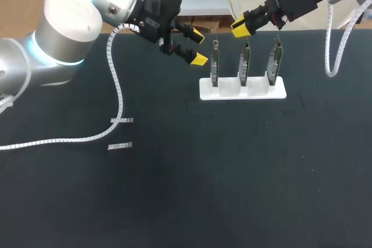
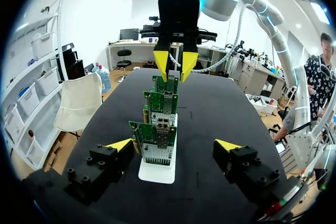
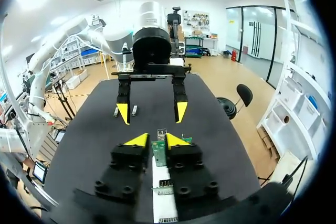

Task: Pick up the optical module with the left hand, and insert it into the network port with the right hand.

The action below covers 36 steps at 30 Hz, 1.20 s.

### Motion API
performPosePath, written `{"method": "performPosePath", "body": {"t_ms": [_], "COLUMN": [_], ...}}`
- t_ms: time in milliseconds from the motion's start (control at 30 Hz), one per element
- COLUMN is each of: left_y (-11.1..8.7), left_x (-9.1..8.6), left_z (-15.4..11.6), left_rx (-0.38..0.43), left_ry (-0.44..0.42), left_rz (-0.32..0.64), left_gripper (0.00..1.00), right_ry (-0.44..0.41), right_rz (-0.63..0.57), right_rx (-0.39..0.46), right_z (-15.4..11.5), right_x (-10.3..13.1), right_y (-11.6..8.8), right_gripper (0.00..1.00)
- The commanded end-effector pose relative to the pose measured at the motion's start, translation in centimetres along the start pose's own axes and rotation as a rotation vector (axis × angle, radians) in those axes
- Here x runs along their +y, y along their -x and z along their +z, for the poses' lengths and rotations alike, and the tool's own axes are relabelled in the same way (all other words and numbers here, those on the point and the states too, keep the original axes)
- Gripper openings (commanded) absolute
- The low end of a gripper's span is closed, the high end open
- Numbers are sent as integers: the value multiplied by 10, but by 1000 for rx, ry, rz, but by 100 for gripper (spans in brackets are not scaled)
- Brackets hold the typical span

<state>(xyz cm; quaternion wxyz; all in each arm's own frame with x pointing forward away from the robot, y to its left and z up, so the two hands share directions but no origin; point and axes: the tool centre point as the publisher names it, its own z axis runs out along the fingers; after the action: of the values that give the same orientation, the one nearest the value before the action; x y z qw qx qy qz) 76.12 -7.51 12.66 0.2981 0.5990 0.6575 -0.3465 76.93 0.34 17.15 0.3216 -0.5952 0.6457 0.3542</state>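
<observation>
Modules: two small grey metal bars, the first module (image 1: 121, 121) and the second module (image 1: 120, 146), lie flat on the black bench (image 1: 232, 190). Both are on the left arm's side and well apart from the stand.
Left hand: the left hand (image 1: 198, 47) is spread wide and empty. It hangs above the bench near one end of the row of cards, well apart from both modules.
Right hand: the right hand (image 1: 241, 27) has its tips pressed close together and holds nothing. It hovers over the cards.
Cards: three green cards (image 1: 244, 62) stand upright in a row in a white stand (image 1: 243, 92). The ports (image 2: 157, 150) are metal cages on the cards.
Handling: each module looks light, stiff and smooth, so it may slip in the tips. It lies low, so the tips must come down almost to the bench. The best hold is probably a pinch across the long sides near the middle, which leaves one end free for the hand-over. The plug end is probably the delicate part.
Cable: the left arm's white spiral cable (image 1: 119, 94) trails over the bench and passes touching or just beside the first module. The second module lies apart from it and looks the easier pick.
Room: broad bare bench separates the modules from the stand, and neither module is near an edge. The cards are tall and thin, and a sideways push could shift the stand.
</observation>
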Motion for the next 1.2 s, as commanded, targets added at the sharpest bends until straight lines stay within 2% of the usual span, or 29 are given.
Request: {"method": "performPosePath", "body": {"t_ms": [33,533,1200], "left_y": [1,1,1], "left_x": [2,2,2], "left_z": [0,0,0], "left_rx": [5,5,5], "left_ry": [-5,-5,-5], "left_rz": [-1,-1,-1], "left_gripper": [100,100,100], "right_ry": [3,35,42], "right_rz": [-7,-41,-32], "right_rx": [-1,23,38], "right_z": [7,31,44], "right_x": [0,-8,-11], "right_y": [3,10,7], "right_gripper": [0,0,0]}}
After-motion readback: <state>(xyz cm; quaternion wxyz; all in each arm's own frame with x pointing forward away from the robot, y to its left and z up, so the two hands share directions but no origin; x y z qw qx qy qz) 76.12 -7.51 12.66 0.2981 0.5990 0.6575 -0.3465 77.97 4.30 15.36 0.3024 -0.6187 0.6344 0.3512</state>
